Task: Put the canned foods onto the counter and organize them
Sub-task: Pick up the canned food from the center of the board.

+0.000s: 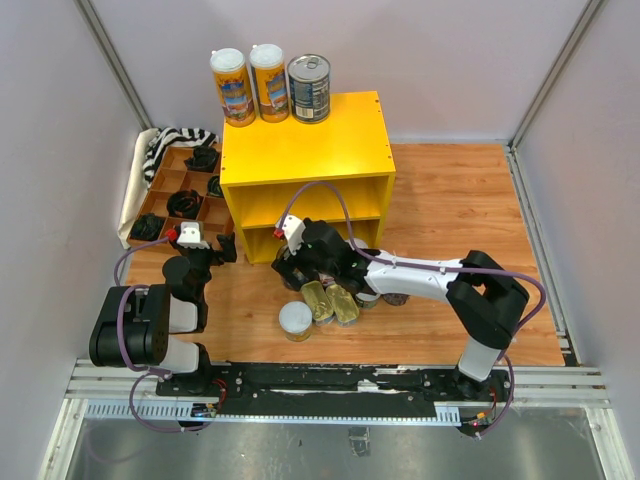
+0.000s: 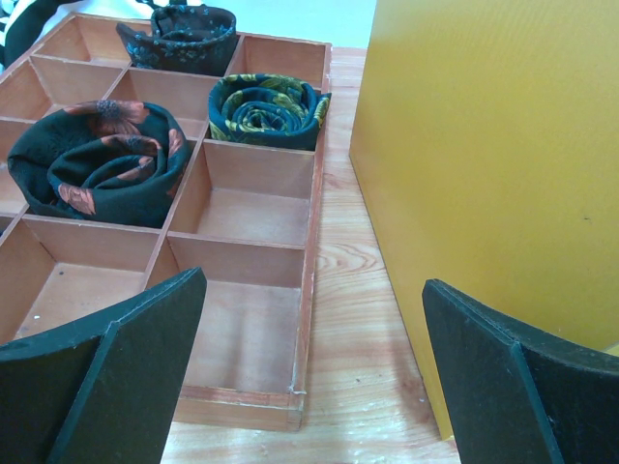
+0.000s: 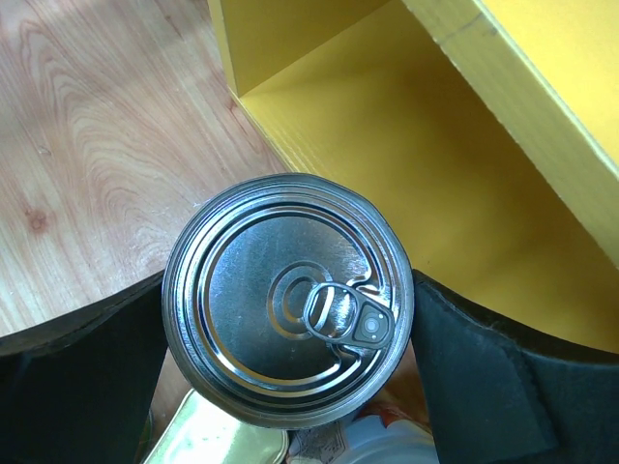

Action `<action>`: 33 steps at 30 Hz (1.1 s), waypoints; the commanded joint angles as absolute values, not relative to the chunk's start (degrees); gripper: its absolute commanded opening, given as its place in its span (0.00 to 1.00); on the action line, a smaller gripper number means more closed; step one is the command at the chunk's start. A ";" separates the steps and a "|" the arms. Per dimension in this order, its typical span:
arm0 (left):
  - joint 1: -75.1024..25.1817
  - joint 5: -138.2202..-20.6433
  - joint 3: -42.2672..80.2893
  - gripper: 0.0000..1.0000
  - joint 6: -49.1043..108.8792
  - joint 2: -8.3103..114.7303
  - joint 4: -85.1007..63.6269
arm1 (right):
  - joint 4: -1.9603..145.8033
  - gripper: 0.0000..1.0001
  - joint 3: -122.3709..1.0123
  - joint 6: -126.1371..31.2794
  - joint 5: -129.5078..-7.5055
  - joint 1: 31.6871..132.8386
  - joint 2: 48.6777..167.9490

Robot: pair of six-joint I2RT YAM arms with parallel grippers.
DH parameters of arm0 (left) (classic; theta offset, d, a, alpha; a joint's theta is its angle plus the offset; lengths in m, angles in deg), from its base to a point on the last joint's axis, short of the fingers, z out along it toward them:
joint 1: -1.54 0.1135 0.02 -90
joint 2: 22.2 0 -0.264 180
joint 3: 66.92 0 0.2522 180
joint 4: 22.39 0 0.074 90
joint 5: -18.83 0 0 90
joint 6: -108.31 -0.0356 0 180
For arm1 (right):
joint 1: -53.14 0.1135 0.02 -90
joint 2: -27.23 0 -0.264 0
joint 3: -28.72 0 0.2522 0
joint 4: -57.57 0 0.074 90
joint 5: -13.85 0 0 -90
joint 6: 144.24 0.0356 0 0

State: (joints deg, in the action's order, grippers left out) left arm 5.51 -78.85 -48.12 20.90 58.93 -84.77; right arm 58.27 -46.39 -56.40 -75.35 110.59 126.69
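Note:
The yellow counter (image 1: pixel 305 150) stands at the back centre. On its top are two tall white-lidded cylinders (image 1: pixel 232 87) (image 1: pixel 269 82) and a silver-topped dark can (image 1: pixel 309 88). My right gripper (image 1: pixel 300 262) is just in front of the lower shelf opening, open around a silver-topped can (image 3: pixel 288 300) with a pull ring. Two flat gold-topped tins (image 1: pixel 330 302) and a short white-lidded can (image 1: pixel 295 321) sit on the floor below it. More cans are partly hidden under the right arm (image 1: pixel 372 297). My left gripper (image 1: pixel 205 250) is open and empty between the tray and the counter's left side.
The brown divided tray (image 2: pixel 309 261) with rolled dark fabrics (image 2: pixel 97 164) lies left of the counter. A striped cloth (image 1: pixel 170 140) lies at its far end. The counter's yellow side wall (image 2: pixel 484 174) is close on the left gripper's right. Walls enclose the back and both sides.

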 commanded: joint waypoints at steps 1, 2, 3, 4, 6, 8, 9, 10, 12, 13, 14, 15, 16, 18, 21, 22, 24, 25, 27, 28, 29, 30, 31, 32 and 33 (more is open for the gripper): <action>5.16 -79.17 -47.46 1.00 20.17 59.33 -85.71 | 62.94 0.90 -47.31 -56.15 -76.38 111.76 128.26; 5.22 -79.17 -47.51 1.00 20.17 59.36 -85.71 | 63.09 0.84 -47.30 -56.13 -76.30 111.76 128.10; 5.23 -79.17 -47.43 1.00 20.16 59.37 -85.71 | 63.07 0.76 -47.31 -56.22 -76.12 111.76 127.93; 5.19 -79.17 -47.53 1.00 20.18 59.32 -85.71 | 63.02 0.68 -47.35 -56.26 -75.80 111.76 127.62; 5.19 -79.17 -47.51 1.00 20.15 59.29 -85.71 | 63.15 0.50 -47.43 -56.43 -74.63 111.76 127.23; 5.20 -79.17 -47.50 1.00 20.15 59.32 -85.71 | 63.82 0.32 -47.96 -56.51 -73.28 111.76 126.80; 5.22 -79.17 -47.49 1.00 20.15 59.36 -85.71 | 64.12 0.20 -48.31 -56.53 -72.57 111.76 126.43; 5.22 -79.15 -47.49 1.00 20.18 59.34 -85.71 | 64.29 0.14 -48.53 -56.53 -72.04 111.76 125.77; 5.22 -79.17 -47.53 1.00 20.19 59.36 -85.71 | 64.25 0.02 -48.62 -56.61 -71.36 111.80 124.40; 5.22 -79.17 -47.51 1.00 20.22 59.36 -85.71 | 64.21 0.01 -48.69 -56.69 -71.13 111.84 123.59; 5.22 -79.17 -47.49 1.00 20.22 59.30 -85.71 | 64.13 0.01 -48.80 -56.89 -70.93 111.85 122.70; 5.19 -79.17 -47.52 1.00 20.16 59.36 -85.71 | 64.20 0.01 -48.85 -57.21 -70.54 111.89 121.79; 5.17 -79.21 -47.53 1.00 20.18 59.37 -85.75 | 64.35 0.01 -49.03 -57.43 -70.04 111.86 120.96; 5.23 -79.17 -47.48 1.00 20.17 59.36 -85.72 | 64.53 0.01 -49.32 -57.94 -68.71 111.92 119.00; 5.22 -79.17 -47.48 1.00 20.15 59.37 -85.72 | 64.48 0.01 -49.80 -58.43 -67.23 112.11 116.45; 5.18 -79.17 -47.53 1.00 20.20 59.36 -85.71 | 64.61 0.01 -49.98 -58.58 -66.70 112.19 115.76; 5.19 -79.17 -47.49 1.00 20.16 59.36 -85.71 | 65.36 0.01 -50.90 -59.35 -66.21 112.43 114.31; 5.23 -79.17 -47.46 1.00 20.21 59.37 -85.71 | 65.99 0.01 -51.47 -59.87 -66.22 112.54 113.55; 5.23 -79.17 -47.52 1.00 20.17 59.37 -85.71 | 67.10 0.01 -52.66 -60.65 -66.07 112.64 111.98; 5.23 -79.16 -47.52 1.00 20.18 59.30 -85.71 | 67.44 0.01 -53.31 -61.04 -65.89 112.64 111.09; 5.21 -79.17 -47.48 0.99 20.21 59.36 -85.71 | 67.80 0.01 -53.76 -61.47 -65.65 112.64 110.14; 5.18 -79.17 -47.53 1.00 20.17 59.35 -85.71 | 68.12 0.01 -54.28 -61.83 -65.41 112.64 109.19; 5.22 -79.17 -47.49 1.00 20.16 59.36 -85.71 | 68.67 0.01 -55.26 -62.21 -65.14 112.64 108.10; 5.23 -79.17 -47.53 1.00 20.18 59.32 -85.71 | 69.50 0.01 -56.17 -62.46 -65.16 112.70 107.41; 5.23 -79.17 -47.50 1.00 20.20 59.36 -85.71 | 70.42 0.01 -57.35 -62.81 -65.00 112.65 106.70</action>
